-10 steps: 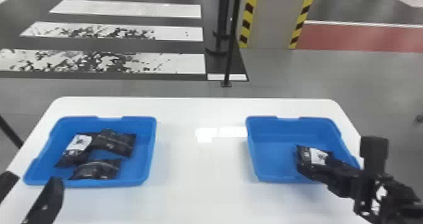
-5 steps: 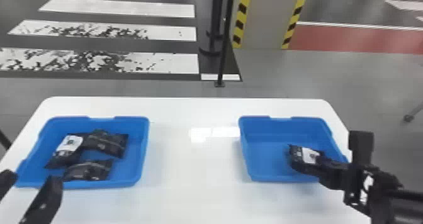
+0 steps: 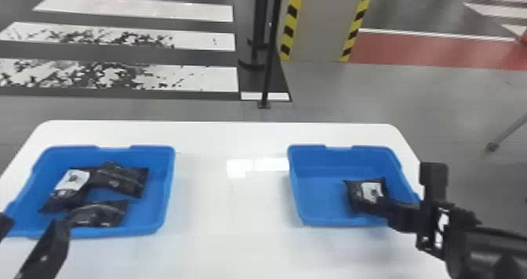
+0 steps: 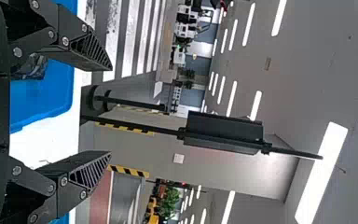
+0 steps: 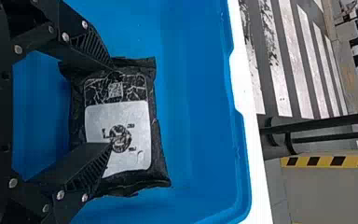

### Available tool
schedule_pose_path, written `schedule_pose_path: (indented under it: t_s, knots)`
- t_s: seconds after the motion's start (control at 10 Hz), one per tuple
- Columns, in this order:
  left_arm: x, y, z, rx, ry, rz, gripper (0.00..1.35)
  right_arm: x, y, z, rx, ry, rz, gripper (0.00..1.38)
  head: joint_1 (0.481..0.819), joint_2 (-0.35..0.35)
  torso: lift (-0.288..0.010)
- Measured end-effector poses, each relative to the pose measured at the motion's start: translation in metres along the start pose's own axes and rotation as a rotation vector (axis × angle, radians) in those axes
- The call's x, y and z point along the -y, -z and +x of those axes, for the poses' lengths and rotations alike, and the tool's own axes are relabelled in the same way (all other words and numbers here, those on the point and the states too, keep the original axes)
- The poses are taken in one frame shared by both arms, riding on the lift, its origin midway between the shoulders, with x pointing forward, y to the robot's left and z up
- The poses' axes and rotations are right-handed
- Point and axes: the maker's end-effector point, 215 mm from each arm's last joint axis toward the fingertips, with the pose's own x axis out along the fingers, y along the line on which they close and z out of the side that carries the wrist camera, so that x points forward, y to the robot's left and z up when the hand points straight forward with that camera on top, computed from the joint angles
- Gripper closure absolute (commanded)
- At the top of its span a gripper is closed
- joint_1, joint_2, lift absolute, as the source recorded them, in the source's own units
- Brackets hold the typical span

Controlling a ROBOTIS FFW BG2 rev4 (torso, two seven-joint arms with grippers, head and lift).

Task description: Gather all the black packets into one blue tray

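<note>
My left gripper [image 3: 32, 224] stands open at the near side of the left blue tray [image 3: 171, 188]; in the left wrist view the left gripper [image 4: 111, 111] has nothing between its fingers. Inside that tray lie three black packets: one with a white label [image 3: 70, 188], one at the back right [image 3: 121, 178], one nearer the front [image 3: 98, 214]. At the right blue tray [image 3: 296, 188], my right gripper [image 3: 404, 215] reaches over the near right rim. In the right wrist view the right gripper [image 5: 112, 103] is open, its two fingertips over the face of a black packet [image 5: 144, 88] with a white label.
Both trays stand on a white table [image 3: 227, 235], with a wide stretch of tabletop between them. Beyond its back edge, a dark pole [image 3: 270, 55] rises from the floor.
The head view has turned a little to the right, shifting both trays leftward in it. Relative to the right tray, my right gripper has moved slightly left. The packets lie in their trays as before.
</note>
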Motion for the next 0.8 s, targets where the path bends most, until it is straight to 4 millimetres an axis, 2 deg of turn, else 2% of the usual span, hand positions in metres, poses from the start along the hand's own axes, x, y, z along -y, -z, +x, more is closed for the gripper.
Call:
schedule_pose_path:
  t_s: [0.1,0.2,0.3,0.7,0.8]
  knots:
    - [0.000,0.000,0.001,0.001,0.001,-0.003,0.44,0.002,0.001,0.000,-0.011,0.004,0.004,0.96,0.695,-0.156,-0.110]
    - [0.001,0.001,0.001,0.003,0.003,-0.005,0.44,0.004,0.003,-0.001,-0.025,0.013,0.003,1.17,0.695,-0.161,-0.110]
    - [0.002,0.001,0.002,0.004,0.005,-0.008,0.44,0.008,0.001,-0.003,-0.030,0.027,-0.008,1.27,0.695,-0.164,-0.110]
    - [0.003,0.005,0.003,0.002,0.008,-0.016,0.45,0.017,-0.010,-0.006,-0.029,0.064,-0.054,1.28,0.695,-0.183,-0.110]
    - [0.003,0.005,0.004,0.002,0.009,-0.019,0.45,0.016,-0.015,-0.007,-0.022,0.063,-0.061,1.10,0.695,-0.183,-0.110]
